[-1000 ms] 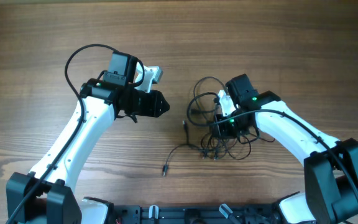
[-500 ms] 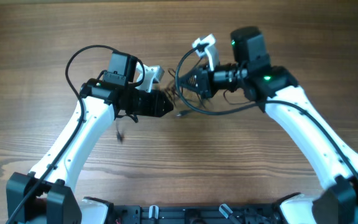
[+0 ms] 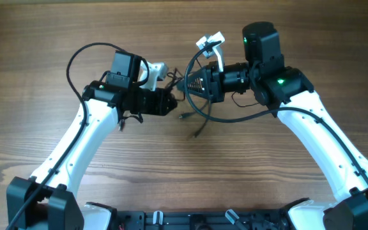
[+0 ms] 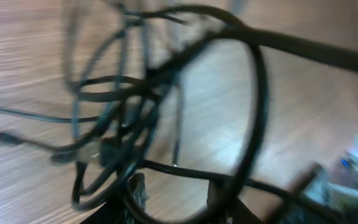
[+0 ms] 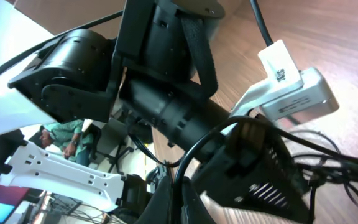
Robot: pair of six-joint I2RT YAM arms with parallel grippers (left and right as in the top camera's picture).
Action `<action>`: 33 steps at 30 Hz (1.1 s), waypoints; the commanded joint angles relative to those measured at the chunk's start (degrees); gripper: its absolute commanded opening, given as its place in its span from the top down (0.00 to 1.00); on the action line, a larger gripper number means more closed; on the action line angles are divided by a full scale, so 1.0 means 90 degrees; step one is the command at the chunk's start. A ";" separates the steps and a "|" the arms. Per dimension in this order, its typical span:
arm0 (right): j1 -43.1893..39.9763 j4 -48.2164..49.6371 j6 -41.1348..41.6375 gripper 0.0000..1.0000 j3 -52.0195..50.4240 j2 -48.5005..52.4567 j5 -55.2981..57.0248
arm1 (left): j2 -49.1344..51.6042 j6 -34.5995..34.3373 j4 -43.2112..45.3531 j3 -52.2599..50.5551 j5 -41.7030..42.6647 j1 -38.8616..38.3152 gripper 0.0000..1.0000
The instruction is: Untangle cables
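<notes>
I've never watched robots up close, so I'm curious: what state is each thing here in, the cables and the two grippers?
the cables: tangled, hanging above the table between the two grippers, loose ends dangling.
right gripper: shut on the cables, up in the air.
left gripper: right at the tangle; its view is blurred, but it is part open.

Black cables (image 3: 198, 128); brown, streaky wood-grain table (image 3: 43, 38).
</notes>
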 commanded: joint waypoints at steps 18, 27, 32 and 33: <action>-0.0022 -0.0355 0.0248 0.96 0.0051 -0.0350 0.0981 | -0.0386 -0.0563 0.0750 0.0063 -0.1598 0.0032 0.51; -0.0022 -0.0391 0.0245 0.96 0.0051 -0.0350 0.0976 | -0.0381 -0.0255 0.0952 0.0061 -0.0918 0.0029 0.46; -0.0022 -0.0304 0.0253 0.96 0.0051 -0.0355 0.0979 | -0.0199 -0.0255 0.0697 0.0061 -0.0731 -0.0066 0.51; -0.0022 -0.0304 0.0260 0.96 0.0051 -0.0357 0.0979 | -0.0136 -0.0255 0.0665 0.0058 -0.0675 -0.0097 0.53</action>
